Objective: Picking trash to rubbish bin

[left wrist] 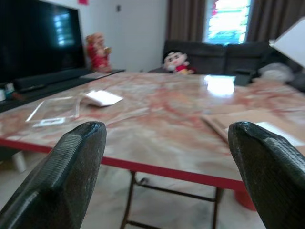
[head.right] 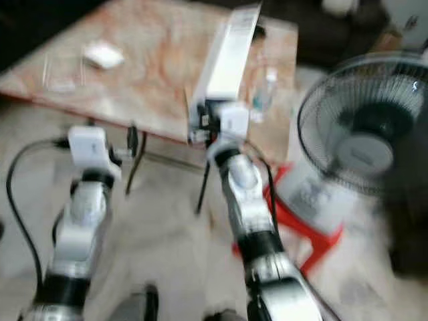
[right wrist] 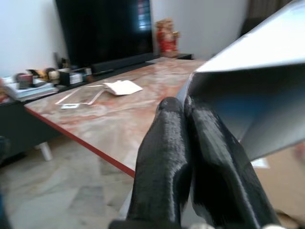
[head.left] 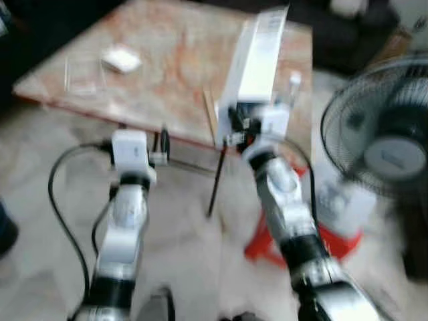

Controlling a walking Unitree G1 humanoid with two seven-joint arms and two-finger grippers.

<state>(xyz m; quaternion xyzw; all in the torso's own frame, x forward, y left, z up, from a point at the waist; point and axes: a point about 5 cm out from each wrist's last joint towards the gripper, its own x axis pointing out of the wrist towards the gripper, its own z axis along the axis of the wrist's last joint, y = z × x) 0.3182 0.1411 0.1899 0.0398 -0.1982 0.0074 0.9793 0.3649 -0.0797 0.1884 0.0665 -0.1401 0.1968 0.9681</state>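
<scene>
Right gripper [right wrist: 183, 112] pinching white box [head.left: 257, 57], left gripper [left wrist: 167, 157] spread wide

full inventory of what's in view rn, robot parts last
table: 1, reddish marble top, red edge, ahead
white box: 1, long, held over the table's near edge
white packet: 1, table's far left
clear wrapper: 1, beside the packet
clear bottle: 1, table's right side
fan: 1, dark grille, right
stool: 1, red, under the fan
TV: 1, black, beyond the table
sofa: 1, dark, far end
left pincer: open, before the table
right pincer: shut on white box
</scene>
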